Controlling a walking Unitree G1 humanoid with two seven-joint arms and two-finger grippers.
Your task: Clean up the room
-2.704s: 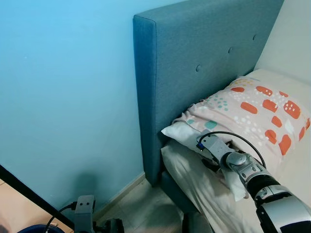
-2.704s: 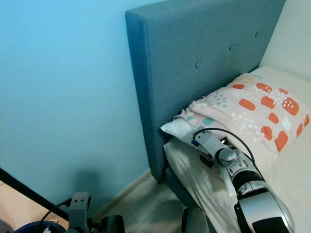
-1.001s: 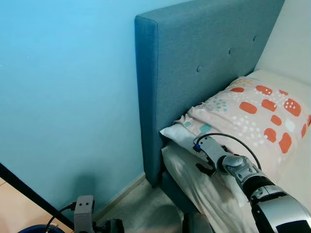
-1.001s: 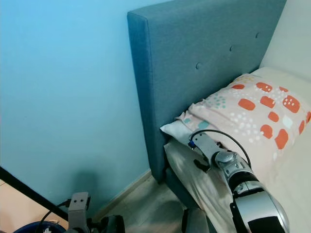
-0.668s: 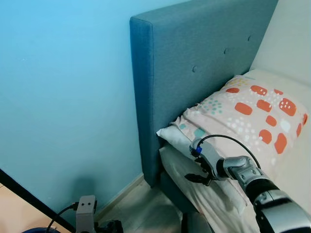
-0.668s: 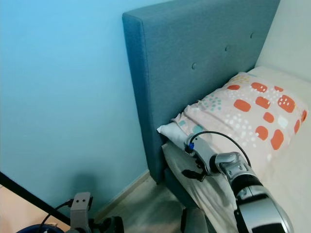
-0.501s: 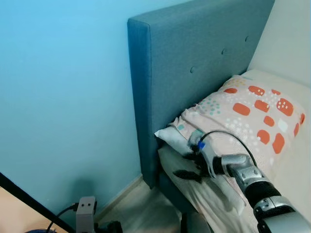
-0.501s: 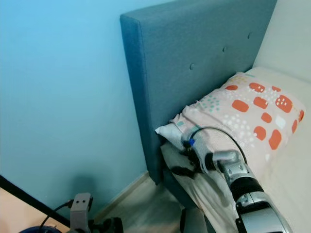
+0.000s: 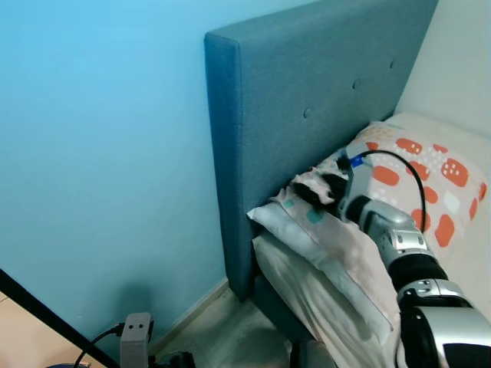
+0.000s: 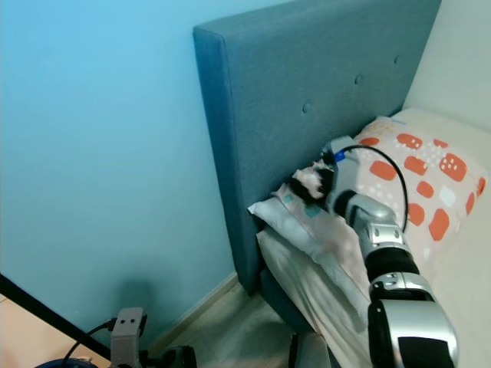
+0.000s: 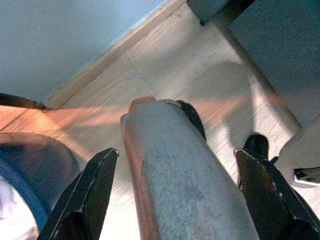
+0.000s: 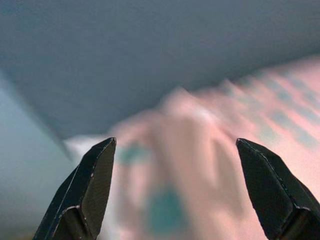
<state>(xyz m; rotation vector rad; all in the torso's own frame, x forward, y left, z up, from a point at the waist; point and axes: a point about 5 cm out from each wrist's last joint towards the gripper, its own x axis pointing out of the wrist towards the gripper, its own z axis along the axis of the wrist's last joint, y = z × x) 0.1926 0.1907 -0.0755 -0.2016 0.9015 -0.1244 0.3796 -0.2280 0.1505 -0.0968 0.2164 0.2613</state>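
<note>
The head views are bright and evenly lit, with sharp focus on the blue wall [image 9: 100, 153] and headboard [image 9: 307, 92]. A soft shadow pools on the wall near the floor. The right wrist view is heavily blurred: the pillow [image 12: 200, 165] smears into pink and teal. The left wrist view shows warm light and soft shadows on the wooden floor [image 11: 165, 65].

The right gripper [image 9: 311, 190] hung with its fingers spread wide over the head-end corner of the pillow [image 9: 399, 184], the upholstered headboard [image 9: 307, 92] rising close behind it and blocking passage that way. Beside the bed's edge, the bare floor [image 9: 219, 322] lay open along the blue wall [image 9: 100, 153].
</note>
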